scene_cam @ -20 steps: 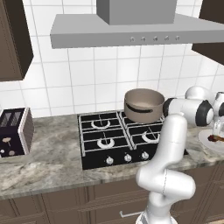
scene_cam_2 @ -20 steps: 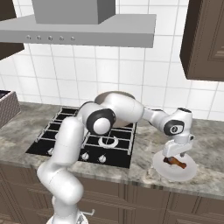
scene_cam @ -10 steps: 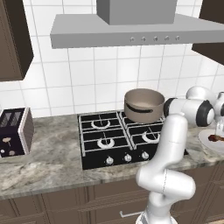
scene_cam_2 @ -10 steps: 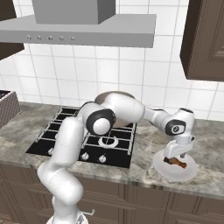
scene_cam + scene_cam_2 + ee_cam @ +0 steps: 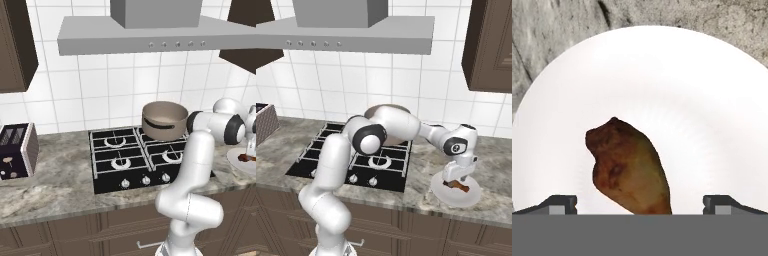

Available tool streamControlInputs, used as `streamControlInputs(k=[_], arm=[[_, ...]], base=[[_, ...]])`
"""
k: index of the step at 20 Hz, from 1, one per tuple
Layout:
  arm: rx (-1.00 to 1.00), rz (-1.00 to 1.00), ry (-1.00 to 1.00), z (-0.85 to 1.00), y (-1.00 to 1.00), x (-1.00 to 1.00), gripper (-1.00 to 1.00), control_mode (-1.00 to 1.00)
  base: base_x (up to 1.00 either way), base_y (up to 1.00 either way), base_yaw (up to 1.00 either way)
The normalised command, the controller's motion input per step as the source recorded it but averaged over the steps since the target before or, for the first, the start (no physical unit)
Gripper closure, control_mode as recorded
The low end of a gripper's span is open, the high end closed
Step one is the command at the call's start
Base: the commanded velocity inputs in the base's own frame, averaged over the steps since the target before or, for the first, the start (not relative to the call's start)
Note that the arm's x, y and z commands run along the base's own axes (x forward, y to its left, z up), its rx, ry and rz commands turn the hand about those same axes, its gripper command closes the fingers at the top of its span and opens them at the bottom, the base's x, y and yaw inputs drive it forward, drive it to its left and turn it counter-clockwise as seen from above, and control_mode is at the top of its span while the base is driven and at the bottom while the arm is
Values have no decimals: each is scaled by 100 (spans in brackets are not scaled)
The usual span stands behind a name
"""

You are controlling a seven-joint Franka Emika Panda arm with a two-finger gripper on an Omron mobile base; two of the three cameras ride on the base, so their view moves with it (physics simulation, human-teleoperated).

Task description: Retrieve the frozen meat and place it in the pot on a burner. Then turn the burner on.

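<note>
While my arm reaches far out to the right of the cooktop (image 5: 150, 160), I see the gripper (image 5: 458, 176) pointing down over a white plate (image 5: 456, 197) near the counter's (image 5: 491, 195) front edge. My hand view looks straight down onto that plate, and the meat (image 5: 629, 170) lies on it, a reddish-brown lump with paler patches, set between my two fingertips (image 5: 559, 204). They stand wide apart, one on each side of the lump, with bare plate between each tip and the meat. So the jaws are open and I have hold of nothing. From the right base view the meat (image 5: 458, 186) shows as a dark sliver just under the gripper; whether the tips touch the plate I cannot tell from here.

Back on the cooktop, the pot (image 5: 165, 120) sits on the rear right burner, upright, its pale inside showing. The front right burner (image 5: 170, 156) is bare under its grate, as are the two on the left. Silver knobs (image 5: 145, 180) run along the cooktop's front edge. My own arm hides the pot in the right base view.

Off at the counter's left end stands a toaster (image 5: 17, 150), well apart from everything else. A grey hood (image 5: 150, 35) hangs over the cooktop.
</note>
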Motion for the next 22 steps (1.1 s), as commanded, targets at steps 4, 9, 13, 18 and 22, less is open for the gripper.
streamControlInputs(k=[4, 9, 13, 18, 22], arm=[[0, 0, 0, -12, 4, 0, -100, -100], [0, 0, 0, -28, 0, 0, -100, -100], [0, 1, -2, -25, 0, 0, -100, -100], [1, 0, 0, -10, 0, 0, 100, -100], [0, 0, -2, -3, 0, 0, 100, -100]], base=[[0, 0, 0], [0, 0, 0], [0, 0, 0], [0, 0, 0], [0, 0, 0]])
